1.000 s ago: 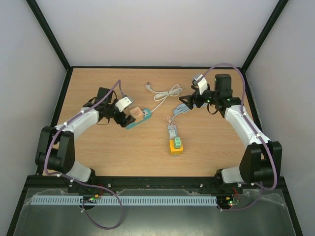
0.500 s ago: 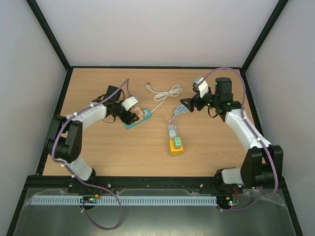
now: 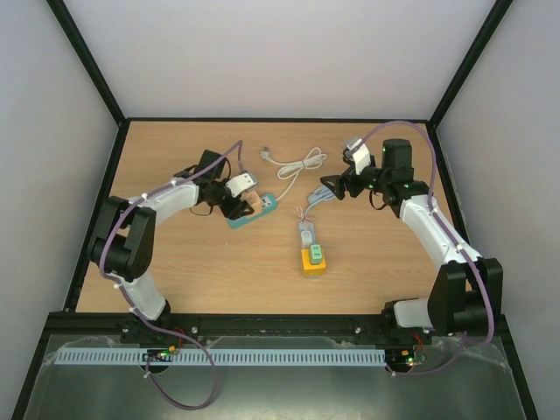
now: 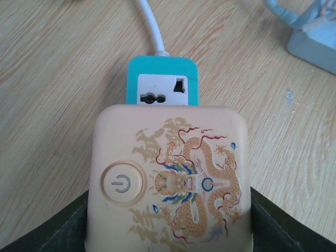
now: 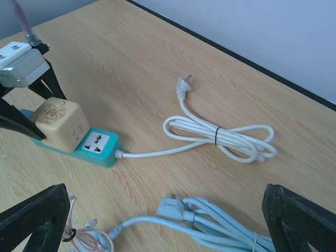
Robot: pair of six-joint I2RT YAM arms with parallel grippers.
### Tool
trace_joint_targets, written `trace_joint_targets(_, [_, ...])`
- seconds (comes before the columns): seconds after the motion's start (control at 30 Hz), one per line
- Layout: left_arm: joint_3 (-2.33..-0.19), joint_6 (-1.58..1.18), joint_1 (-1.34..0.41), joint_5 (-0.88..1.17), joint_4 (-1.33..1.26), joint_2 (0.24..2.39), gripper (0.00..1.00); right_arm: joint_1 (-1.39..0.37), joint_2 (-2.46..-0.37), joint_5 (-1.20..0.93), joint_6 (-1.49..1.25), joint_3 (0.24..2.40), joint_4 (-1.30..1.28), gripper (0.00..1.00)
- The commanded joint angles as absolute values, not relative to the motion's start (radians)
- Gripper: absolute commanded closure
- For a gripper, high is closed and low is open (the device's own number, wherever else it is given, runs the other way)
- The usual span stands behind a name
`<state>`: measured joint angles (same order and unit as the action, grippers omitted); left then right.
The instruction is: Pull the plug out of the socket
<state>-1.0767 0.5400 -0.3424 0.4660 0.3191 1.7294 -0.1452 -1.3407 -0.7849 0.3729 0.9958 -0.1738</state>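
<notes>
our left fingers (image 4: pixel 63 231) are closed on the plug (image 4: pixel 168 189), one on each side of it. the plug is a cream block with a dragon picture and a round power button on top. it sits pushed into the teal socket (image 4: pixel 161 79), which sticks out just ahead of those fingers, flat on the table (image 4: pixel 52 63). our right fingers (image 5: pixel 296 218) are wide open and hold nothing, above a blue cord (image 5: pixel 210 215).

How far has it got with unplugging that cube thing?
Done: the left hand sits at the beige cube plug. In hand: its fingers grip the plug's sides. Left: the plug is seated on the teal socket strip, not yet pulled off. The right hand hangs open nearby.
</notes>
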Motion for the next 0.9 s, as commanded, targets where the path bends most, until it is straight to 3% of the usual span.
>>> trace_joint_targets(0.0, [-1.130,0.635,-0.382,0.542,0.386,1.790,0.54,-0.146,-1.318,-0.786,0.375,0.980,-0.149,0.02])
trace_joint_targets(0.3, [-1.237,0.735,-0.425,0.565,0.456,1.880,0.52,-0.146,-1.325,-0.822,0.373,0.974,-0.147,0.01])
trace_joint_targets(0.37, [-1.255,0.723,-0.424,0.568,0.463,1.877,0.46,-0.146,-1.332,-0.828,0.373,0.978,-0.147,0.02])
trace_joint_targets(0.47, [-1.291,0.706,-0.417,0.575,0.496,1.851,0.20,-0.147,-1.352,-0.822,0.389,0.997,-0.166,0.01])
trace_joint_targets(0.57, [-1.294,0.672,-0.399,0.585,0.481,1.789,0.02,-0.154,-1.382,-0.823,0.412,1.032,-0.205,0.01])
trace_joint_targets(0.87, [-1.236,0.556,-0.269,0.628,0.436,1.634,0.01,-0.188,-1.422,-0.836,0.534,1.117,-0.192,0.01])
